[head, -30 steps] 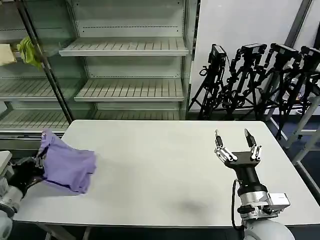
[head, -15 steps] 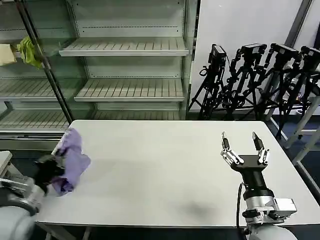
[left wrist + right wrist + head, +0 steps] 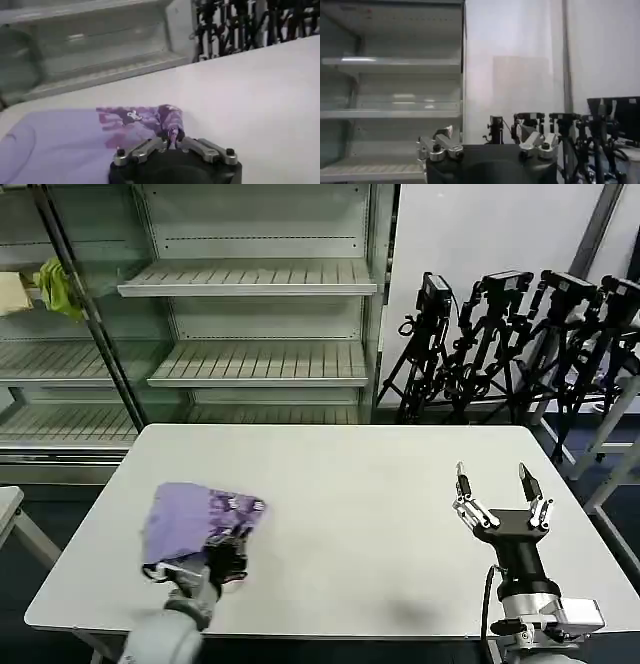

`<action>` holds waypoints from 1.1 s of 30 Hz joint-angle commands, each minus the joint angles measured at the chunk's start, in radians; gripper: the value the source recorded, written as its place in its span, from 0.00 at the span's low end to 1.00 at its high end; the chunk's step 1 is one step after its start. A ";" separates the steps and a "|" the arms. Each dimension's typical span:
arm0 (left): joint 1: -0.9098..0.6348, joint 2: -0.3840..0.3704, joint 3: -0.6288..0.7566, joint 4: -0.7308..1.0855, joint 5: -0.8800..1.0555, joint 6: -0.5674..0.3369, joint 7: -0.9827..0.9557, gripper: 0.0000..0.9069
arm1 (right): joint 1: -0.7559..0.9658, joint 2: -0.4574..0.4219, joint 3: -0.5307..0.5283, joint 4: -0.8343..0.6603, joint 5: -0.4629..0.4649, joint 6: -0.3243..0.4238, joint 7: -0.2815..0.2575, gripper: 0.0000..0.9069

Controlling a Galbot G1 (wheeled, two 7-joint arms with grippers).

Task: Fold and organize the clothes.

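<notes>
The clothes are one lavender T-shirt with a dark purple print, lying mostly flat on the left part of the white table. My left gripper sits at the shirt's near right edge, shut on a fold of the fabric. In the left wrist view the shirt spreads out beyond the left gripper, with a pinch of printed cloth caught between the closed fingers. My right gripper is raised above the table's right side, open and holding nothing. The right wrist view shows the right gripper spread wide.
Metal shelving stands behind the table, with a yellow-green cloth on its upper left. A cluster of black tripods stands at the back right. The table's front edge runs just below my left gripper.
My left gripper has swung the T-shirt from the table's left edge inward and laid it down more spread out. The right gripper has drifted slightly right and toward me, still open.
</notes>
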 commanded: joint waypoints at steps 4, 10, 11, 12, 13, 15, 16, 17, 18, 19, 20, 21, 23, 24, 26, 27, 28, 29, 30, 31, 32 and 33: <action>-0.109 -0.154 0.165 0.092 0.008 -0.036 -0.008 0.34 | -0.008 0.002 -0.028 -0.025 -0.016 -0.008 -0.001 1.00; -0.106 -0.156 0.121 0.018 -0.070 -0.056 -0.015 1.00 | 0.007 0.002 -0.068 -0.045 -0.020 -0.017 -0.003 1.00; -0.104 -0.154 0.111 0.001 -0.087 -0.058 -0.017 1.00 | 0.010 0.002 -0.071 -0.046 -0.020 -0.020 -0.003 1.00; -0.102 -0.151 0.103 -0.020 -0.101 -0.056 -0.017 1.00 | 0.013 0.001 -0.077 -0.048 -0.020 -0.022 -0.003 1.00; -0.101 -0.148 0.095 -0.034 -0.107 -0.056 -0.020 1.00 | 0.015 0.001 -0.081 -0.050 -0.020 -0.024 -0.003 1.00; -0.095 -0.137 0.076 -0.070 -0.131 -0.052 -0.023 1.00 | 0.020 0.002 -0.090 -0.054 -0.020 -0.029 -0.004 1.00; -0.092 -0.134 0.069 -0.082 -0.136 -0.052 -0.023 1.00 | 0.022 0.002 -0.093 -0.056 -0.020 -0.031 -0.005 1.00; -0.088 -0.130 0.057 -0.099 -0.146 -0.049 -0.024 1.00 | 0.024 0.002 -0.097 -0.059 -0.020 -0.033 -0.005 1.00; -0.084 -0.127 0.046 -0.113 -0.157 -0.048 -0.024 1.00 | 0.025 0.003 -0.099 -0.060 -0.019 -0.035 -0.005 1.00; -0.080 -0.123 0.036 -0.138 -0.164 -0.047 -0.024 1.00 | 0.029 0.003 -0.105 -0.062 -0.019 -0.039 -0.004 1.00; -0.075 -0.120 0.024 -0.156 -0.172 -0.047 -0.024 1.00 | 0.033 0.003 -0.112 -0.065 -0.018 -0.042 -0.004 1.00; -0.071 -0.115 0.012 -0.170 -0.179 -0.046 -0.023 1.00 | 0.036 0.004 -0.121 -0.068 -0.018 -0.045 -0.004 1.00; -0.058 -0.107 -0.010 -0.209 -0.196 -0.045 -0.021 1.00 | 0.045 0.005 -0.140 -0.078 -0.020 -0.047 -0.005 1.00; -0.050 -0.101 -0.017 -0.226 -0.204 -0.044 -0.019 1.00 | 0.052 0.007 -0.147 -0.083 -0.021 -0.049 -0.004 1.00; -0.034 -0.094 -0.029 -0.254 -0.213 -0.044 -0.016 1.00 | 0.064 0.012 -0.166 -0.096 -0.024 -0.052 -0.005 1.00; -0.024 -0.094 -0.033 -0.274 -0.213 -0.044 -0.014 1.00 | 0.069 0.015 -0.176 -0.100 -0.024 -0.052 -0.004 1.00; -0.020 -0.095 -0.035 -0.280 -0.213 -0.044 -0.014 1.00 | 0.076 0.017 -0.184 -0.104 -0.024 -0.054 -0.003 1.00; -0.012 -0.098 -0.038 -0.292 -0.214 -0.043 -0.014 1.00 | 0.084 0.019 -0.193 -0.108 -0.025 -0.055 -0.003 1.00; -0.009 -0.100 -0.040 -0.297 -0.213 -0.043 -0.015 1.00 | 0.086 0.019 -0.199 -0.110 -0.027 -0.055 -0.003 1.00; -0.006 -0.101 -0.043 -0.299 -0.213 -0.042 -0.015 1.00 | 0.092 0.019 -0.203 -0.111 -0.026 -0.056 -0.003 1.00; -0.003 -0.104 -0.048 -0.305 -0.213 -0.042 -0.016 1.00 | 0.098 0.019 -0.210 -0.112 -0.023 -0.060 -0.004 1.00; 0.000 -0.107 -0.054 -0.310 -0.213 -0.041 -0.018 1.00 | 0.103 0.019 -0.215 -0.113 -0.022 -0.063 -0.005 1.00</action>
